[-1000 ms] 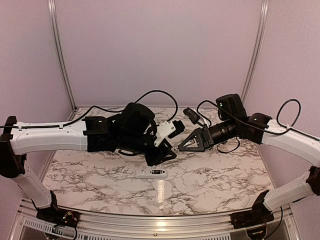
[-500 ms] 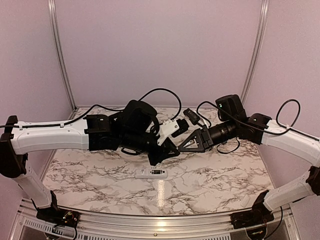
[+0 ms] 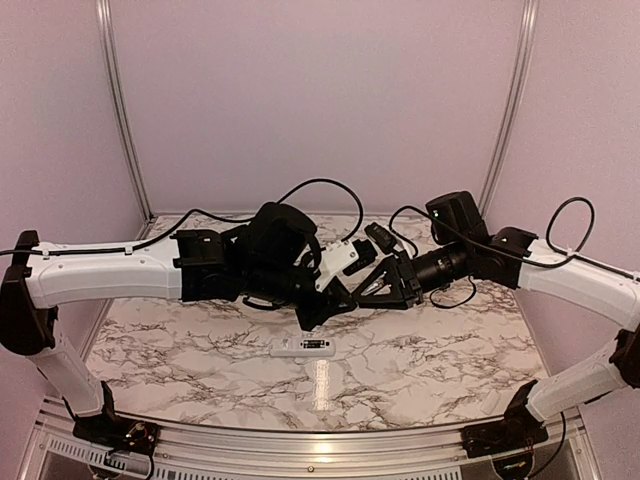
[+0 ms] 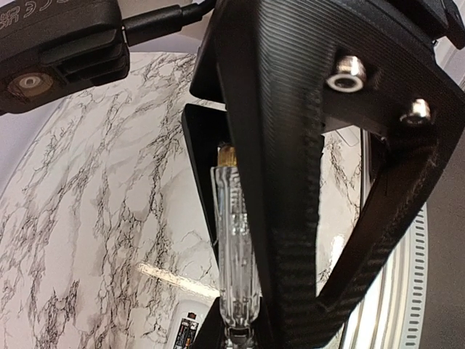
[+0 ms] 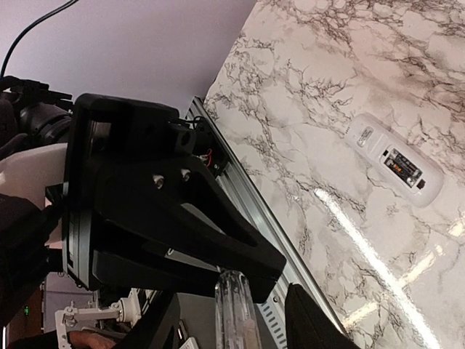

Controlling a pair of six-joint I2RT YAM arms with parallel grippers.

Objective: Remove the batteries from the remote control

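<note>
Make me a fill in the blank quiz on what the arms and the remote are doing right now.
1. The remote control lies on the ___ table.
2. The left tool is ___ on the thin clear stick.
3. The right tool is ___, its fingers either side of the stick's end.
4. The remote's uncovered battery compartment faces ___.
Missing words: marble; shut; open; up.

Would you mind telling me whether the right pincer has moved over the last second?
Yes: the right pincer has shifted slightly left, closing on the left pincer, while the remote control lies fixed.
</note>
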